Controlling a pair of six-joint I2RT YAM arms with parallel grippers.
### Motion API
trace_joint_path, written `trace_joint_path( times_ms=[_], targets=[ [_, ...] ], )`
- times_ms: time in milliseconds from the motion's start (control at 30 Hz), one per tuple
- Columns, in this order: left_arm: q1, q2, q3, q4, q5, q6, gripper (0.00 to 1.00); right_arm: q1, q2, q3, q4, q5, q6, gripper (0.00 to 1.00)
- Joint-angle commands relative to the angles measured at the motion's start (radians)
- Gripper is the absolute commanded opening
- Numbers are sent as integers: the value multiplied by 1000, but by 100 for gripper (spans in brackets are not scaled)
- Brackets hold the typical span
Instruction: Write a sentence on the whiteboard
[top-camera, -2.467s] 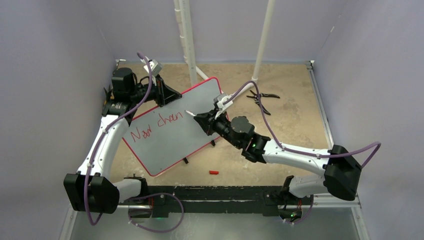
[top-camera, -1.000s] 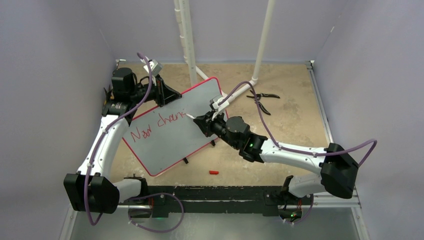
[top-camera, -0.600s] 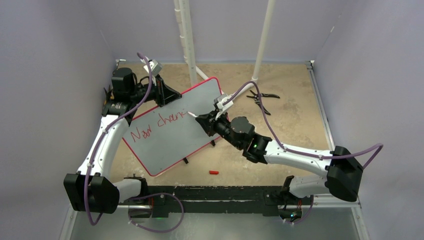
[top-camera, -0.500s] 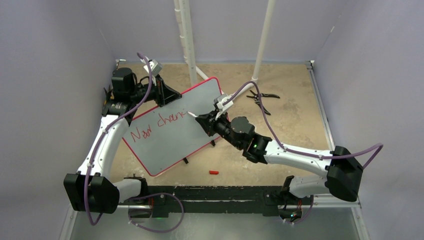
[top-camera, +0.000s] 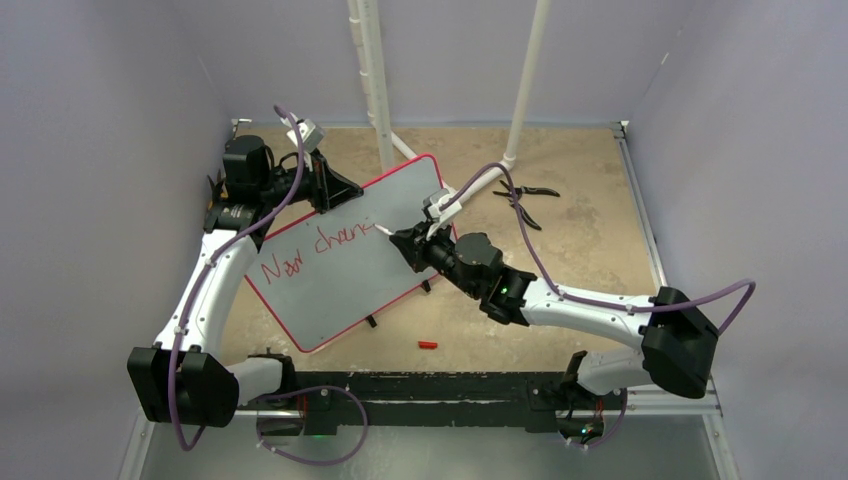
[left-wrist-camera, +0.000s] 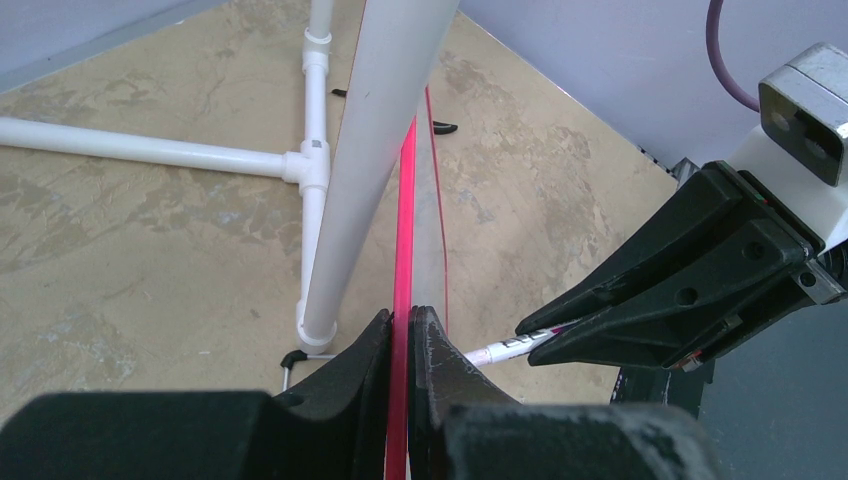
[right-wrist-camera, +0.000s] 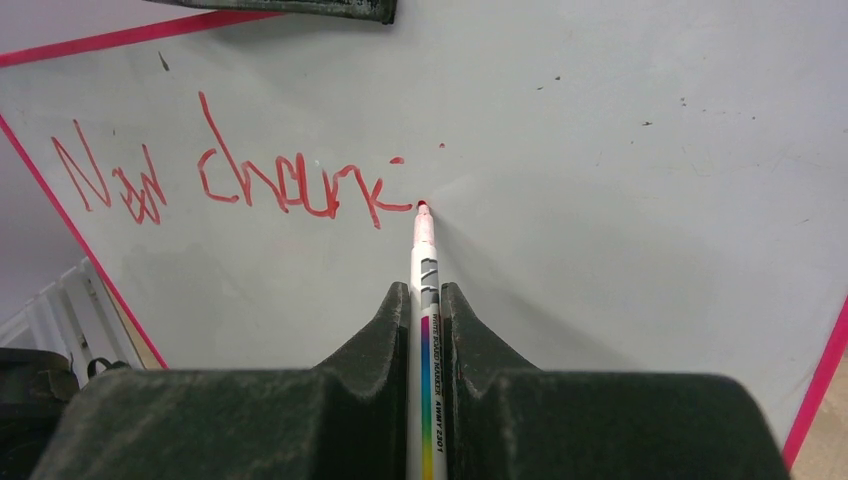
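Sentence (right-wrist-camera: 240, 185) grew longer; right pincer (right-wrist-camera: 425, 292) clamps marker (right-wrist-camera: 424, 250), left pincer (left-wrist-camera: 400, 322) clamps whiteboard (top-camera: 330, 270).

Wears white shells on left arm (top-camera: 205, 290) and right arm (top-camera: 590, 305), black joints, black wedge-fingered left gripper (left-wrist-camera: 400, 318) and right gripper (right-wrist-camera: 425, 292); trails purple cables (left-wrist-camera: 716, 40); shows a green light (top-camera: 505, 291) on the right forearm.

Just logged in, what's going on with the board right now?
The left gripper is clamped on the whiteboard at its red rim. The right gripper holds a marker with its tip against the board, just past the end of the red lettering, which so far reads roughly "New chanc". A small red piece, likely the cap, lies on the table in front of the board, and pliers lie further back.
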Motion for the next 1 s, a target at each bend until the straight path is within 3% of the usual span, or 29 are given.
trace_joint_path(
  times_ms=[0,567,967],
  targets=[
    [24,4,-8,39,-57,14,0,-18,-22,13,43,85,-4,0],
    [25,5,-8,39,-57,14,0,-26,1,60,79,-9,-44,0],
    [26,5,-7,39,-57,14,0,-25,5,6,62,-69,-27,0]
  ],
)
